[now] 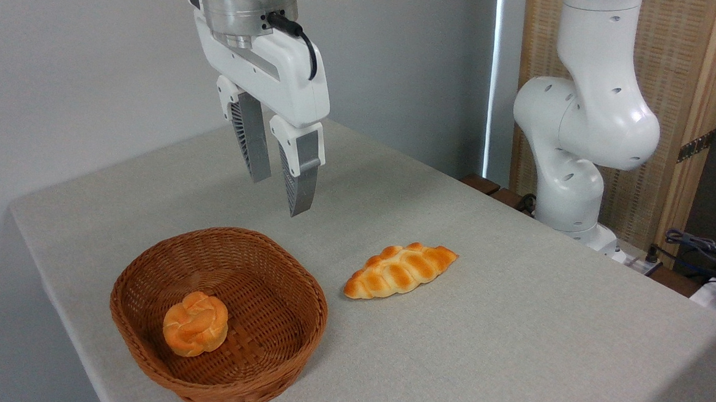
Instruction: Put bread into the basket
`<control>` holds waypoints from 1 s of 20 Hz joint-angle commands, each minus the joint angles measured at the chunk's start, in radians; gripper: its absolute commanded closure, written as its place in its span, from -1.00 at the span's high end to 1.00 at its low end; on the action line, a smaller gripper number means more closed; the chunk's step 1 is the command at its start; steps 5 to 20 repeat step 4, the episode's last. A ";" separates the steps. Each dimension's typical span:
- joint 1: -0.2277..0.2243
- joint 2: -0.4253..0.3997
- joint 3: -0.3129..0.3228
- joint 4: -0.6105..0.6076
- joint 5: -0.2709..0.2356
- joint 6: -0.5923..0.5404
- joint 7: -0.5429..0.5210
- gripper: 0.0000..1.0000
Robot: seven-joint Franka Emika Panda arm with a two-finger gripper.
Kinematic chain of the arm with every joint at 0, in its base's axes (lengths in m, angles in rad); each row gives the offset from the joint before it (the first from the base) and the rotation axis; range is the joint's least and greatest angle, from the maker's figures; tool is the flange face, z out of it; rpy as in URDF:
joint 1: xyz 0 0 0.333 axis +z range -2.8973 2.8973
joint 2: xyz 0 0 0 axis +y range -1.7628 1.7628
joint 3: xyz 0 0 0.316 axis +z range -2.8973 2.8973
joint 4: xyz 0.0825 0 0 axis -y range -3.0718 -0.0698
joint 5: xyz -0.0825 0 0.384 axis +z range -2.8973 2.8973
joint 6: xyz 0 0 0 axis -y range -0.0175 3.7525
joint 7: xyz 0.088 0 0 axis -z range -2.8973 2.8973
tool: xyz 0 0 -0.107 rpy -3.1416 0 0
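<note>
The bread (195, 323), a small round orange-golden knotted bun, lies inside the brown wicker basket (304, 284) at the front left of the table, toward the basket's left side. My gripper (280, 196) hangs well above the basket's far rim, pointing down, its two grey fingers wide apart with nothing between them. It touches neither the bun nor the basket.
A longer braided golden loaf (400, 270) lies on the grey tablecloth just right of the basket. The arm's white base (571, 175) stands at the table's far right edge, with a wooden screen behind it and cables (708, 250) at the far right.
</note>
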 commanded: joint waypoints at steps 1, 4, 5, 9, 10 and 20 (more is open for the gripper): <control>0.015 -0.006 -0.012 0.003 0.016 -0.017 -0.010 1.00; 0.017 -0.006 -0.012 0.003 0.016 -0.016 -0.013 1.00; 0.017 -0.006 -0.012 0.003 0.016 -0.016 -0.013 1.00; 0.017 -0.006 -0.012 0.003 0.016 -0.016 -0.013 1.00; 0.017 -0.006 -0.012 0.003 0.016 -0.016 -0.013 1.00; 0.017 -0.006 -0.012 0.003 0.016 -0.016 -0.013 1.00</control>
